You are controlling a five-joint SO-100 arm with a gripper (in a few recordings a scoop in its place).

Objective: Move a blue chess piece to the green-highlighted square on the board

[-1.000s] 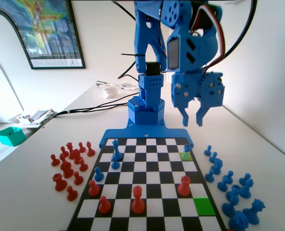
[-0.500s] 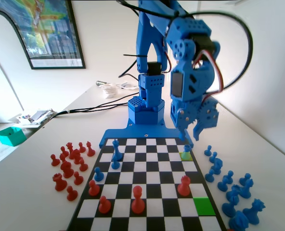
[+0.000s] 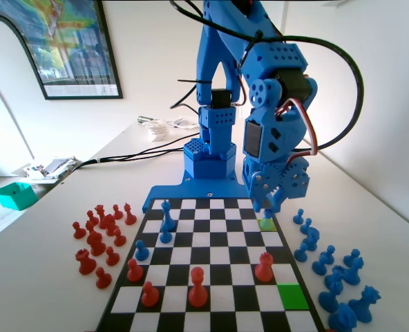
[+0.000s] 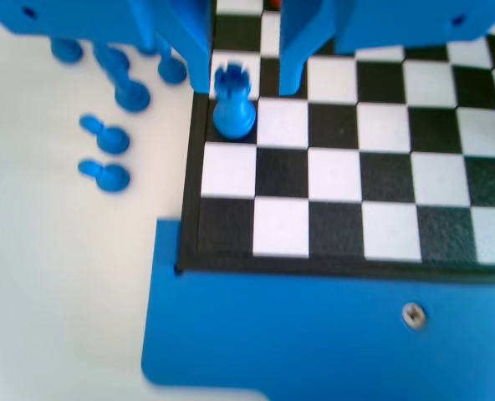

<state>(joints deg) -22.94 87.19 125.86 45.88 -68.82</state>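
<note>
In the fixed view, captured red pieces (image 3: 97, 238) stood bunched on the desk (image 3: 39, 283) off the left edge of the board (image 3: 208, 196), evidently set aside out of play. Right of the board's middle, at its far end, the hand (image 3: 272, 202) hung low over the duller yellow-green square (image 3: 267, 224), which marked the piece's starting place. The green-highlighted square (image 3: 292, 296) lay unoccupied in the near right corner region, well apart from the hand. Spare blue pieces (image 3: 329, 270) stood on the desk beyond the right edge. In the wrist view, the piece on the edge column showed a notched, crown-like top and was therefore recorded as a blue rook (image 4: 233, 104), not a pawn. The hand (image 4: 243, 79) was partly open, one jaw on each side of the rook: the left jaw very near its top, the right jaw showing a clear gap. This straddling position was judged to be preparation for a grasp. Nothing was gripped yet. Uneven clearance could tip the rook on closing.
</note>
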